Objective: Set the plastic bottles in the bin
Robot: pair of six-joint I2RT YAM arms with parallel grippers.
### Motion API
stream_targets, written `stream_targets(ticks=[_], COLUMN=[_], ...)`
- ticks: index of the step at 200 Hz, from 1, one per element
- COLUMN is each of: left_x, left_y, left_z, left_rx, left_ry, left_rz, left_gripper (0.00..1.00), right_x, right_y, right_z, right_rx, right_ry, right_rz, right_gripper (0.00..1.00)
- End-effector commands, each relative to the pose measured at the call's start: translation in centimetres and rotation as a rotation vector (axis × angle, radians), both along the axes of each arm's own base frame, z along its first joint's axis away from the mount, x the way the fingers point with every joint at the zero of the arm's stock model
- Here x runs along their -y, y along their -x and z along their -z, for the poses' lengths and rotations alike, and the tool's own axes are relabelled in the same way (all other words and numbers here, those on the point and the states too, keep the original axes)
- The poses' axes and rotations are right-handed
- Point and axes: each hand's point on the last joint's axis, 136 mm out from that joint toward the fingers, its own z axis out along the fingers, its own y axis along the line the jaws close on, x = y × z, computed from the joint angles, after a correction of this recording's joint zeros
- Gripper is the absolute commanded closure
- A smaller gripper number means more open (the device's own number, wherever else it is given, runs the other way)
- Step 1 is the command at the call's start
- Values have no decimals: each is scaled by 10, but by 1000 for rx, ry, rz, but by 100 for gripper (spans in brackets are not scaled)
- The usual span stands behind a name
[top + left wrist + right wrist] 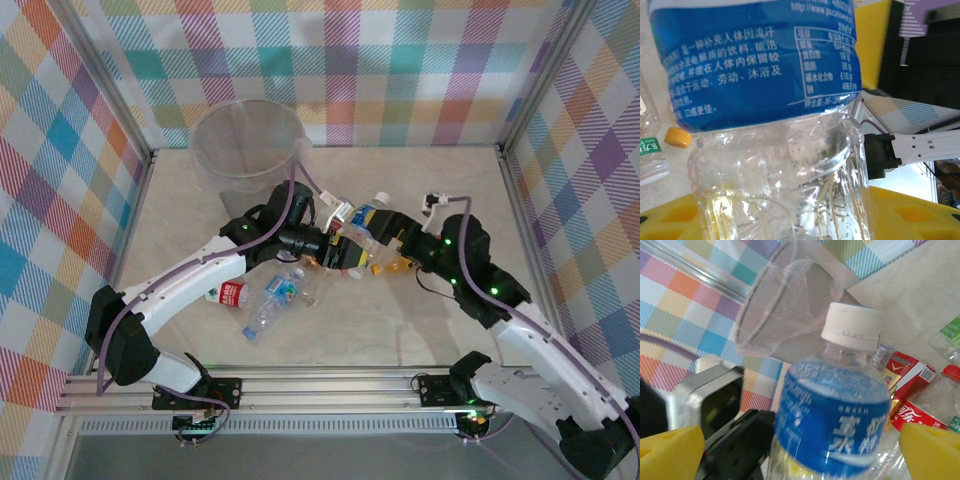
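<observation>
My left gripper (340,250) is clamped on the clear lower half of the blue-labelled bottle (830,430). My right gripper (390,255) stands wide open on either side of it. The bin (230,150) stands just beyond; I cannot tell its contents. Other bottles (265,300) lie on the table (400,330).

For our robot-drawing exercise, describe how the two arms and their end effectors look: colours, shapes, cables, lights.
The left arm and right arm have white shells with black joints. A purple cable runs along each. Green lights glow on the right arm. The end effector fingers are bright yellow blocks.
</observation>
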Motion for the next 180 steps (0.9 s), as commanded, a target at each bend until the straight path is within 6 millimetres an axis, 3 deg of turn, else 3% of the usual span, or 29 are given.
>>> stream_targets(ticks=[1, 60, 116, 180], left_x=[-3, -25, -66, -117], left_y=[4, -14, -44, -104], left_z=[-14, -30, -77, -120], left_rx=[53, 121, 262, 302], left_ry=[12, -10, -86, -115], left_rz=[8, -79, -246, -449], left_gripper=[46, 46, 44, 44], right_x=[5, 0, 0, -4], right_y=[21, 62, 67, 64], right_z=[16, 17, 26, 30], right_rx=[-1, 68, 56, 59], right_ry=[73, 132, 169, 196], right_rz=[-58, -256, -288, -306], right_gripper=[0, 0, 0, 0])
